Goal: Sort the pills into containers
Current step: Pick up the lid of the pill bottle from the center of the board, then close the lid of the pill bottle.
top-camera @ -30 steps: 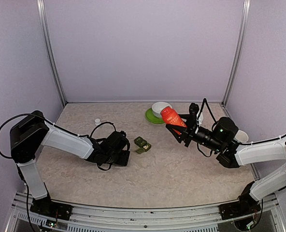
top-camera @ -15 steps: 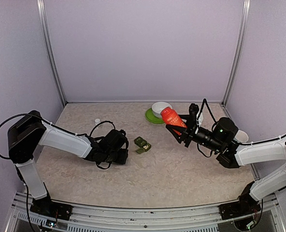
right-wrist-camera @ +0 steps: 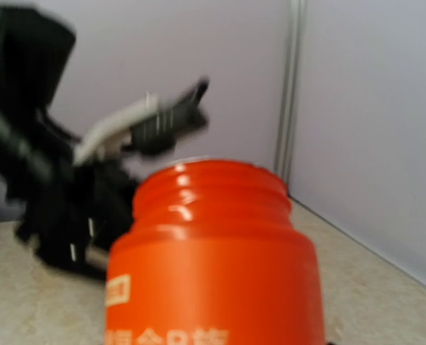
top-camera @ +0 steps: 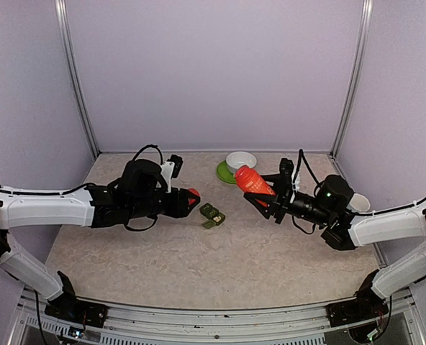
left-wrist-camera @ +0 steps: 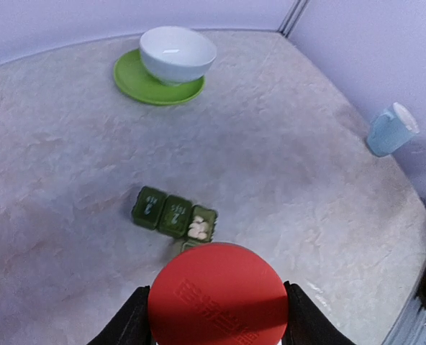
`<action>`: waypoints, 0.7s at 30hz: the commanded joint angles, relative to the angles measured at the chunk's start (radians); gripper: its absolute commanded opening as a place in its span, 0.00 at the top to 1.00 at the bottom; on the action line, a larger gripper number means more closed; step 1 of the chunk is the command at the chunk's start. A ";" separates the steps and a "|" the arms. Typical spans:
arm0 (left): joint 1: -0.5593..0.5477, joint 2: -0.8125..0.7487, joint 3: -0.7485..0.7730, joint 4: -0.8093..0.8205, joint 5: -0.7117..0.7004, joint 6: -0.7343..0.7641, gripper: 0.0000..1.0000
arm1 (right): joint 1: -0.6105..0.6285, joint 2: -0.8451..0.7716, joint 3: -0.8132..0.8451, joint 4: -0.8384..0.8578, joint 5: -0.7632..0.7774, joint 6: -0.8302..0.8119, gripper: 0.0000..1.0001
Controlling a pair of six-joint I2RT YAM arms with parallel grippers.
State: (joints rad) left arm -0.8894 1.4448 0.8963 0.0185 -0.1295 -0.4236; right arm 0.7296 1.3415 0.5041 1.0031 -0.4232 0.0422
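Note:
The containers [top-camera: 211, 214] are a dark green strip of three compartments lying mid-table. In the left wrist view the containers [left-wrist-camera: 175, 215] have two lids down and the right end compartment open, with white pills [left-wrist-camera: 198, 228] inside. My left gripper [top-camera: 188, 198] hovers just left of them, shut on a round red cap [left-wrist-camera: 216, 295] that fills the space between its fingers [left-wrist-camera: 130, 320]. My right gripper [top-camera: 265, 194] is shut on the red bottle [top-camera: 247, 178], tilted with its mouth toward the left. The bottle [right-wrist-camera: 213, 251] has no cap, and its threaded neck shows.
A white bowl [top-camera: 240, 161] sits on a green plate [top-camera: 226, 173] at the back, behind the bottle. A pale cup [left-wrist-camera: 391, 129] lies near the table's right edge. The purple walls stand close on three sides.
My left gripper has risen from the table at the left and swung right toward the containers, now with the red cap in it. The red bottle has shifted slightly left.

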 commanded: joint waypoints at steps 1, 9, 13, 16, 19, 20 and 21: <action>0.001 -0.089 0.055 0.046 0.136 0.031 0.61 | 0.005 0.030 0.032 0.060 -0.064 -0.005 0.78; 0.007 -0.144 0.125 0.108 0.317 -0.009 0.61 | 0.047 0.074 0.078 0.066 -0.075 -0.024 0.79; 0.007 -0.133 0.135 0.155 0.390 -0.046 0.61 | 0.062 0.083 0.093 0.071 -0.072 -0.028 0.79; 0.006 -0.121 0.138 0.178 0.429 -0.068 0.61 | 0.076 0.086 0.105 0.069 -0.069 -0.033 0.79; 0.006 -0.110 0.136 0.211 0.459 -0.094 0.61 | 0.090 0.091 0.114 0.069 -0.066 -0.037 0.79; 0.006 -0.108 0.135 0.220 0.468 -0.101 0.61 | 0.094 0.093 0.119 0.067 -0.064 -0.039 0.79; 0.004 -0.104 0.135 0.229 0.479 -0.110 0.61 | 0.098 0.096 0.122 0.068 -0.062 -0.040 0.79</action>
State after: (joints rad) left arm -0.8867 1.3239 1.0061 0.1711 0.2733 -0.4885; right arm 0.8062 1.4250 0.5854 1.0294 -0.4881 0.0154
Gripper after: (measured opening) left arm 0.520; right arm 0.520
